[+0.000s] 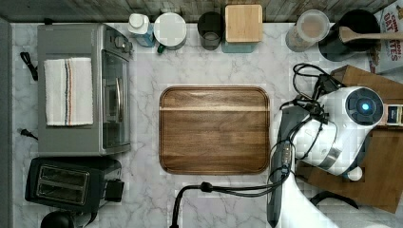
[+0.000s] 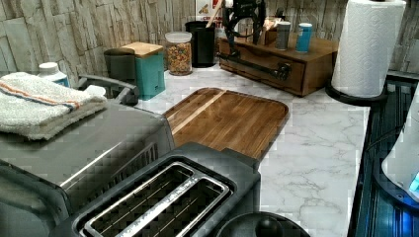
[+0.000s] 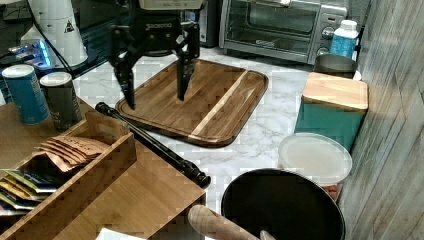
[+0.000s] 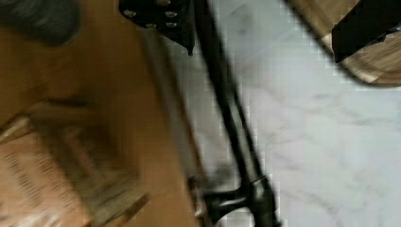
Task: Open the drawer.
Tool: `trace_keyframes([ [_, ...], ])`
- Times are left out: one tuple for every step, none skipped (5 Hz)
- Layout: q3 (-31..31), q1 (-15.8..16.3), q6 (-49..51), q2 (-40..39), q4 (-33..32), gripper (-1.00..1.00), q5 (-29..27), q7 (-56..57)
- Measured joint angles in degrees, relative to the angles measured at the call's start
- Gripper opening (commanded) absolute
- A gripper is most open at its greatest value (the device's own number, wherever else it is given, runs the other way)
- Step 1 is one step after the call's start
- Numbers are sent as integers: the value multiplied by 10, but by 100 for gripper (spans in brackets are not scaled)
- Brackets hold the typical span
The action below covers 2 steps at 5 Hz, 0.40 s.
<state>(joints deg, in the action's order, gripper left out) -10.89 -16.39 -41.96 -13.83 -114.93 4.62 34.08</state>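
Note:
The drawer [image 2: 262, 79] is the front of a small wooden cabinet [image 3: 135, 195]; it looks flush with the cabinet. Its long black bar handle [image 2: 252, 64] [image 3: 150, 142] runs across the front. My gripper [image 3: 155, 100] hangs open above about the middle of the handle, fingertips pointing down and a short way over the bar. In the wrist view the handle [image 4: 231, 123] passes between the two fingers [image 4: 161, 19], much nearer one of them, with the cabinet's wood [image 4: 108, 94] beside it. Nothing is held. In the left view the gripper [image 2: 242, 37] stands over about the middle of the handle.
A flat wooden tray [image 1: 214, 129] lies mid-counter beside the cabinet. Two cans [image 3: 25, 92] and a box of packets [image 3: 65, 150] sit on the cabinet top. A black pot [image 3: 282, 205], jars, a toaster oven [image 1: 81, 90], a toaster [image 1: 66, 183] and a paper towel roll [image 2: 365, 47] line the edges.

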Motion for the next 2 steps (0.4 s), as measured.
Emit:
trace_keyframes([
  [1, -3, 17, -11, 19, 100, 4, 10],
  [7, 0, 12, -34, 45, 100, 19, 11],
])
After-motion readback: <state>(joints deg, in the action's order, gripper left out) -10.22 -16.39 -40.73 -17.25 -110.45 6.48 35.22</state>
